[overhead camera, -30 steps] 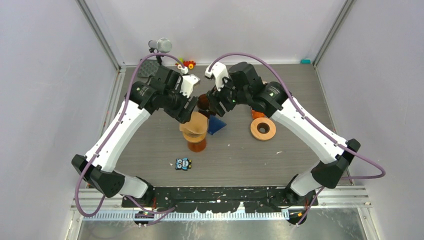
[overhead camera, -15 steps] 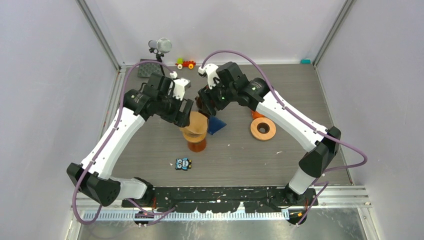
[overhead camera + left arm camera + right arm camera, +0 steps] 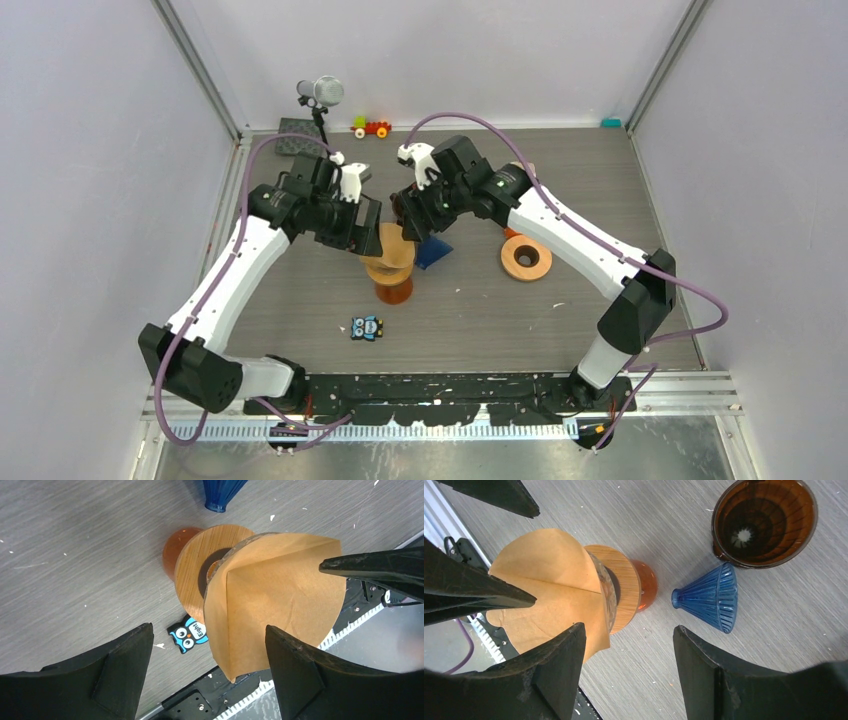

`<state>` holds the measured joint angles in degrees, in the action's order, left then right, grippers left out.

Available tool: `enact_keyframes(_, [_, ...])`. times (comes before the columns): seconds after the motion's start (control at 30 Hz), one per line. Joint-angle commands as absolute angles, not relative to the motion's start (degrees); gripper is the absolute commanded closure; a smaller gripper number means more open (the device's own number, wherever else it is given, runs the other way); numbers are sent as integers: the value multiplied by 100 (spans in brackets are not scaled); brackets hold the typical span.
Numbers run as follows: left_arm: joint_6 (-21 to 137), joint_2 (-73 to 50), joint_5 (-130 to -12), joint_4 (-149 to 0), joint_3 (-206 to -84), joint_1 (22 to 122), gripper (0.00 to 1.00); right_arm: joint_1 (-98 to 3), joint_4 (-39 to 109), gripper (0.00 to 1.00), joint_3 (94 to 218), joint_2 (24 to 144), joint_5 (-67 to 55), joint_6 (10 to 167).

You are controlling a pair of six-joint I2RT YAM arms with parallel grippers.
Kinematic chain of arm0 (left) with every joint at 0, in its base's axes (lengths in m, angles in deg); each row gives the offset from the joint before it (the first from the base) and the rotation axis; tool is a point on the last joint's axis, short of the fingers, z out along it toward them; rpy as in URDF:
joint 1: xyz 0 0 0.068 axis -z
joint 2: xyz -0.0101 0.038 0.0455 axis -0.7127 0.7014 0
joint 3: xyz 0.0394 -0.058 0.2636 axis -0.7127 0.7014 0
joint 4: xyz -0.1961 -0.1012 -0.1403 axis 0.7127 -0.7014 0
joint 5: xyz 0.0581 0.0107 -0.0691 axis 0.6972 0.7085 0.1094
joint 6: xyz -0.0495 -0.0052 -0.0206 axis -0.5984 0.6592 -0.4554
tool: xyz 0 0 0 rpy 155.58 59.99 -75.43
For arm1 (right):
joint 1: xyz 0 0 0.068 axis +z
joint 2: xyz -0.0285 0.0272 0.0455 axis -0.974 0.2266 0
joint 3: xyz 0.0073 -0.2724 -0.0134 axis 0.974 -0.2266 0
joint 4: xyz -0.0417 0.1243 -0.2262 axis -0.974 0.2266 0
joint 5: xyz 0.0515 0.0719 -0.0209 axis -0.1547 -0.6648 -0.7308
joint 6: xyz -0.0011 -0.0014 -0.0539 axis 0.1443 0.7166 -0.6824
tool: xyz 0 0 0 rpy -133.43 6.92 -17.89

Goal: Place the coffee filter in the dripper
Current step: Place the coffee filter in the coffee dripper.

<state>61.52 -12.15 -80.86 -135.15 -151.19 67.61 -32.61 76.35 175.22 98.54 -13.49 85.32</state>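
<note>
The coffee filter (image 3: 280, 600) was found perched in the dripper (image 3: 192, 575). The left end effector (image 3: 207, 630) and right end effector (image 3: 629, 629) were spread wide, empty. Gentle seating was judged outstanding.

text | owl sticker (image 3: 187, 635) | reads "Eight" | white bubble, tilted

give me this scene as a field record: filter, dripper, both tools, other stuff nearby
filter: brown paper cone, set in the dripper, sticking out above its rim
dripper: wood collar, standing on amber base
left tool: open, beside the filter, holding nothing
right tool: open, on the filter's other side, holding nothing
blue cone: on its side, near the dripper, not touching
brown dripper: upright, empty, beside the blue cone
owl sticker: lying flat, near side of the dripper
</note>
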Motion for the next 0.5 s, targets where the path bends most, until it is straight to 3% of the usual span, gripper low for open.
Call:
enact_keyframes(0.0, [5994,-1446,-8313,-13246,-14976,6708,16,-3272,7322,31,17498,9770,-1601,8675])
enact_keyframes(0.47, [5971,-1265,-8283,-13129,-14783,6682,21,-3271,7400,32,17665,10227,-1622,8769])
